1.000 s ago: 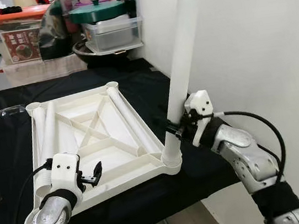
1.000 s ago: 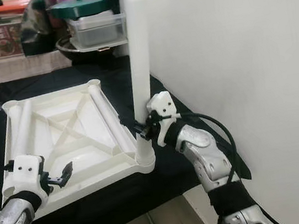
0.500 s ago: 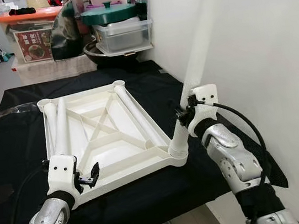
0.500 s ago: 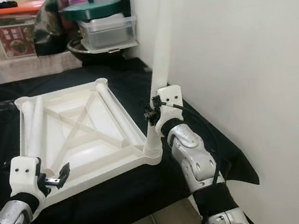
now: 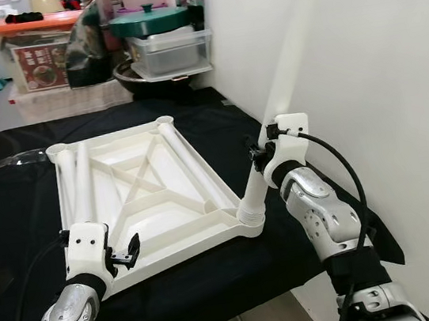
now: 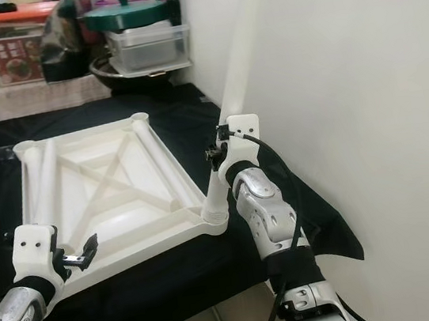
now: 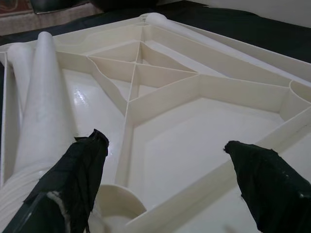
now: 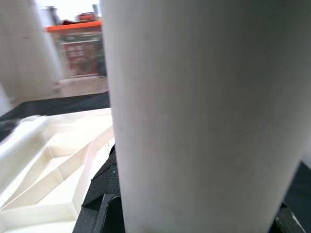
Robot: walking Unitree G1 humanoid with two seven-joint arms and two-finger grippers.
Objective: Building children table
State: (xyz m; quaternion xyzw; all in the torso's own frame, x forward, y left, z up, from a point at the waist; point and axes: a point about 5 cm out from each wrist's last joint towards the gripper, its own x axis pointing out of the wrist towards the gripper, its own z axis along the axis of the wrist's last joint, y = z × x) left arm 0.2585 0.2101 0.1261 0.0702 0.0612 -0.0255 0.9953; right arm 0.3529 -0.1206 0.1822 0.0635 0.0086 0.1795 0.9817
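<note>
**Table leg held tilted in the corner socket of the upturned tabletop**

A white plastic children's tabletop [image 5: 143, 190] lies upside down on a desk [image 5: 12, 197] draped in black cloth, its ribbed underside facing up. Three loose white legs rest inside it: two [image 5: 82, 183] along the robot's left edge, another [image 5: 195, 167] along its right edge.

The right end effector [image 5: 260, 158] is clamped around a fourth white leg [image 5: 287, 78], gripping it low on the shaft. The leg's foot sits in the socket [image 5: 250, 218] at the near right corner of the tabletop, and the leg leans away toward the white wall [image 5: 377, 66] rather than standing upright.

The left end effector [image 5: 127, 251] hovers at the near left corner of the tabletop, its black fingers [image 7: 77, 170] spread wide and holding nothing.

Beyond the desk stand stacked storage boxes [image 5: 28, 55] and a green-lidded pot [image 5: 148, 18].
</note>
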